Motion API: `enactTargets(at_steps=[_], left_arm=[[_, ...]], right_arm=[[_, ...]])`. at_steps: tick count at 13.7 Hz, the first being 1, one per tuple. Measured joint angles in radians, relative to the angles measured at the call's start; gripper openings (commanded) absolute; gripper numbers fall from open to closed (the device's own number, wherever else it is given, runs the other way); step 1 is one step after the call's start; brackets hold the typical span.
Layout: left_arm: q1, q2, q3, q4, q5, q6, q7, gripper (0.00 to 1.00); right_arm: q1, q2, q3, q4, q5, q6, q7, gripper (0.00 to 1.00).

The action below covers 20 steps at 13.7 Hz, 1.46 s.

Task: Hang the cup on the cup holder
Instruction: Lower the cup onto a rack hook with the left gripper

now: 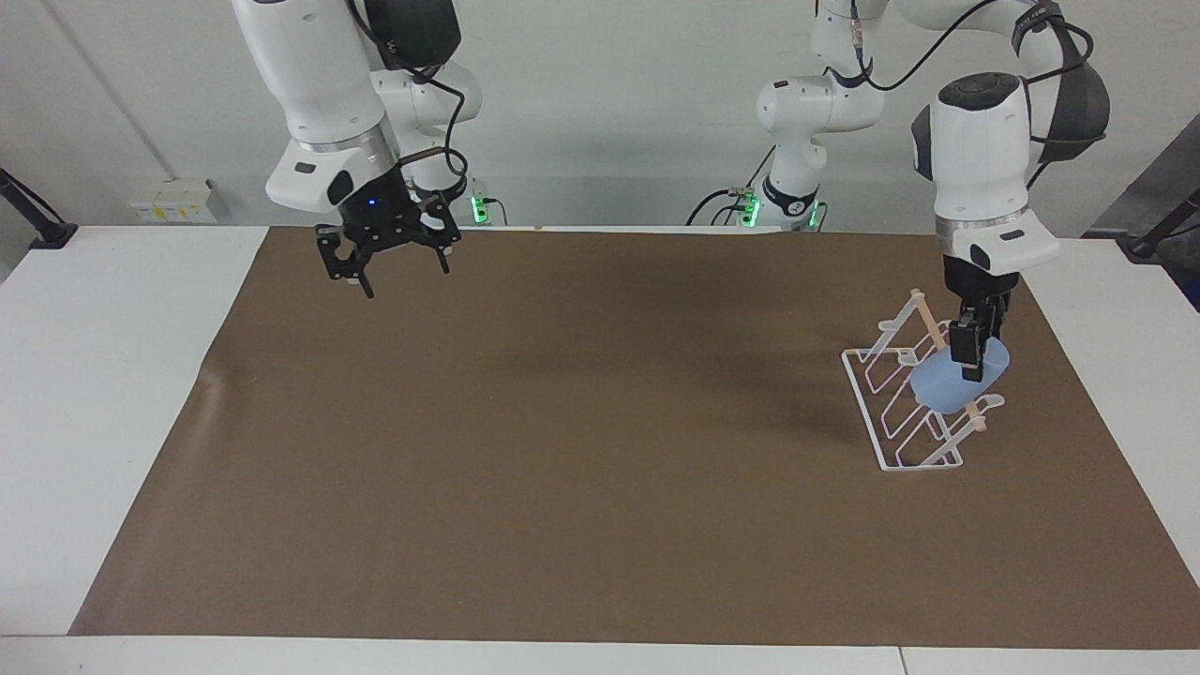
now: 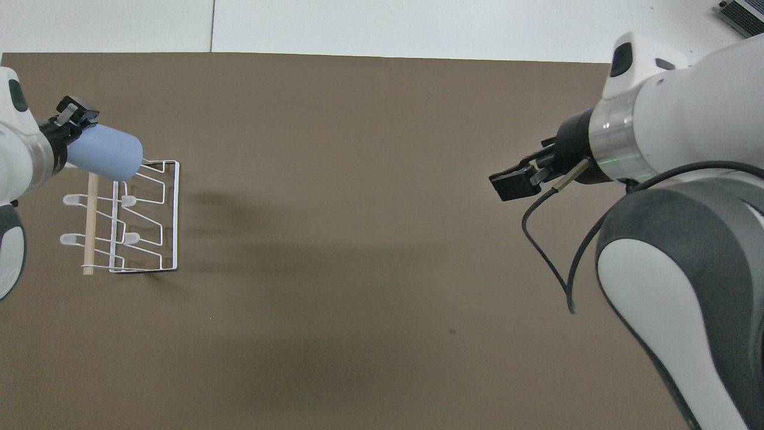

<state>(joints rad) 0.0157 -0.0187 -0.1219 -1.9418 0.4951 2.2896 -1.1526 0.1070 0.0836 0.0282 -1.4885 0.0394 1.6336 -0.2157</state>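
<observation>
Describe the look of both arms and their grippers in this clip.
Both arms have glossy white shells with dark grey joint caps and a silver ring at the wrist. Black cables run along each. The right gripper is black, with skeletal linkage fingers and a blue light on its body. The left gripper is black too.

Brown mat [image 1: 562, 469] across white table [image 1: 112, 394]; wall socket box [image 1: 171, 201] near the right arm's end.

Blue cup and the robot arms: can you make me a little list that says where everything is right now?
cup: light blue cup, held tilted over the rack
cup holder: white wire cup holder with a wooden dowel, at the left arm's end of the brown mat
left gripper: left gripper shut on the cup, above the rack
right gripper: right gripper open, empty, moving sideways over the mat's edge nearest the robots
hung yet: no
</observation>
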Motion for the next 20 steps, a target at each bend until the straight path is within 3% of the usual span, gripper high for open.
enactTargets(at_steps=[6, 13, 19, 20], left_arm=[[-0.009, 0.013, -0.007, -0.021, 0.014, 0.001, -0.016, 0.00], [-0.012, 0.013, -0.010, -0.065, 0.018, 0.010, -0.019, 0.00], [-0.012, 0.013, -0.010, -0.141, 0.035, 0.080, -0.021, 0.00], [-0.011, 0.013, -0.009, -0.152, 0.035, 0.094, -0.021, 0.09]], right_arm=[[-0.034, 0.001, -0.106, -0.015, -0.001, -0.047, 0.046, 1.00], [-0.028, -0.013, -0.107, -0.091, -0.001, -0.015, 0.140, 1.00], [-0.028, -0.038, -0.122, -0.090, -0.001, -0.030, 0.172, 1.00], [-0.028, -0.040, -0.122, -0.090, -0.001, -0.031, 0.175, 1.00]])
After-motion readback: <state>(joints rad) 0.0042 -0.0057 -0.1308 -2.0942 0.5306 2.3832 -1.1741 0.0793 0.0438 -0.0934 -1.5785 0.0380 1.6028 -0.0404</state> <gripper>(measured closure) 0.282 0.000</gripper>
